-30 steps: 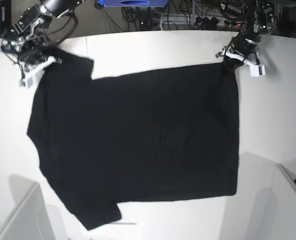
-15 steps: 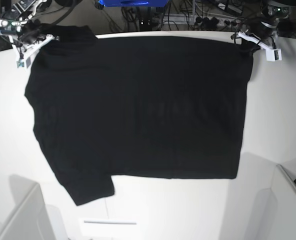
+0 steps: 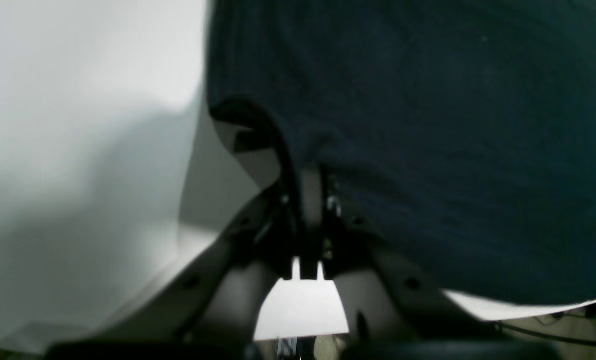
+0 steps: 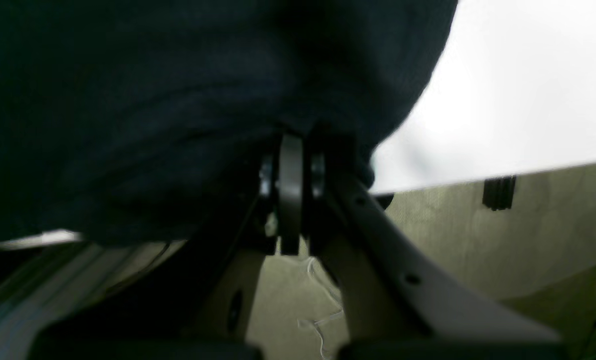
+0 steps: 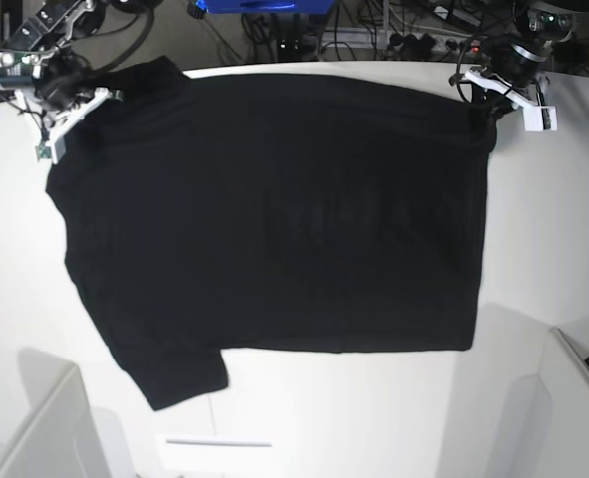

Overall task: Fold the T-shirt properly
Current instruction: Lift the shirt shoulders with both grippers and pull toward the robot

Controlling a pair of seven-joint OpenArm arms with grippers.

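The T-shirt is spread out over the white desk, plain black side up, covering most of its middle. Its far edge is held up in the air above the far side of the desk, and one short sleeve sticks out at the near left.

My left gripper sits at the far right corner of the cloth, and in my left wrist view its jaws are pressed together on a pinch of the black fabric, which spreads away from them over the desk.

My right gripper is at the far left corner, by the other sleeve. In my right wrist view its jaws are likewise clamped on the cloth, with dark fabric bunched above them and the desk edge just beside.
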